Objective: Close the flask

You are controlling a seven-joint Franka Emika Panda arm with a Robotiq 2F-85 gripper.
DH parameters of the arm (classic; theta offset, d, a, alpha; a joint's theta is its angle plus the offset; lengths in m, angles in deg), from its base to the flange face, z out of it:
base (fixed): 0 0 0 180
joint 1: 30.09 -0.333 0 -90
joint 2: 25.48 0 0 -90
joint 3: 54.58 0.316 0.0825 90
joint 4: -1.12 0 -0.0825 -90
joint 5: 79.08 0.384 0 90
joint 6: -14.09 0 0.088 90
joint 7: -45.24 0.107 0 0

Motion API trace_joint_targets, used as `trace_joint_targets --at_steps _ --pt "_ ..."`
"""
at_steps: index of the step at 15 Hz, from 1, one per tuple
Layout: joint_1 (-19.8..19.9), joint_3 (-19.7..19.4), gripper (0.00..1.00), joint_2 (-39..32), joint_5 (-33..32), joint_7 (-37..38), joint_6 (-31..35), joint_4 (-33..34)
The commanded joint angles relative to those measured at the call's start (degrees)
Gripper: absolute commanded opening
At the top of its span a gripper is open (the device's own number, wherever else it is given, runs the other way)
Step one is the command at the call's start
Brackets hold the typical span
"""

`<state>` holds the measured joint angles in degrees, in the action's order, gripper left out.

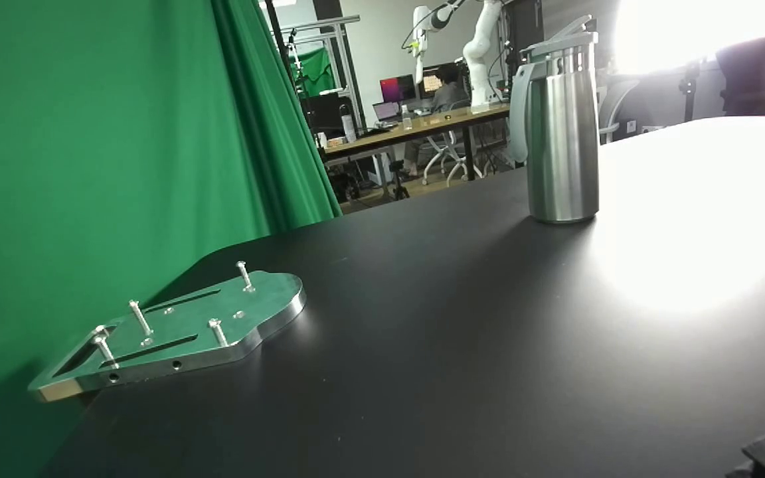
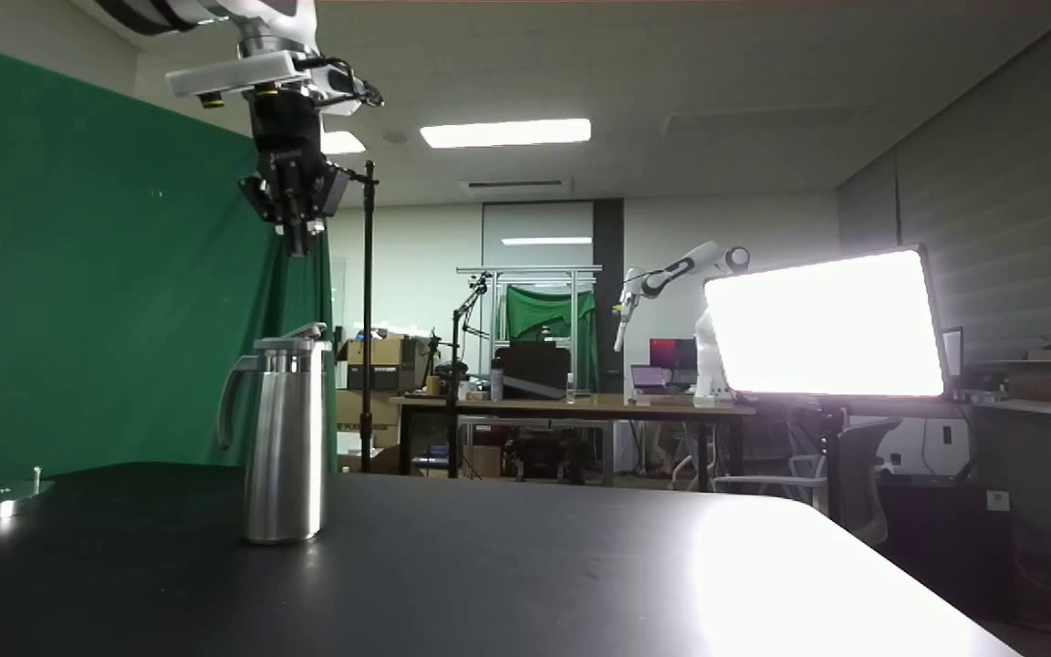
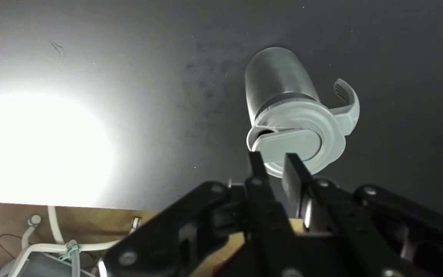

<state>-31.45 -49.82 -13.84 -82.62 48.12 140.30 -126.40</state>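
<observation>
The gripper (image 3: 274, 154) hangs above the flask (image 2: 285, 447), jaws a narrow gap apart and holding nothing, probably so that its fingertips (image 3: 258, 163) can push down the raised flap (image 3: 288, 142), while the flask stands upright on the table (image 1: 422, 325), which should brace it against that push.

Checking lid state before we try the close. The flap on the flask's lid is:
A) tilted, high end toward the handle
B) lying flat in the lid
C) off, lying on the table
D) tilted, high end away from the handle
D: in both exterior views the flap slants up from the lid, its high end on the side opposite the handle.
</observation>
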Motion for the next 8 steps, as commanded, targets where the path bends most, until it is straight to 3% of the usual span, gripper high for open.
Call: trace_joint_targets --at_steps 1,8 --pt "-0.7 0.1 0.00 -4.3 -0.7 0.3 -1.6 3.8" --pt "-1.0 -0.1 0.00 -8.9 -1.8 0.7 -1.2 6.0"
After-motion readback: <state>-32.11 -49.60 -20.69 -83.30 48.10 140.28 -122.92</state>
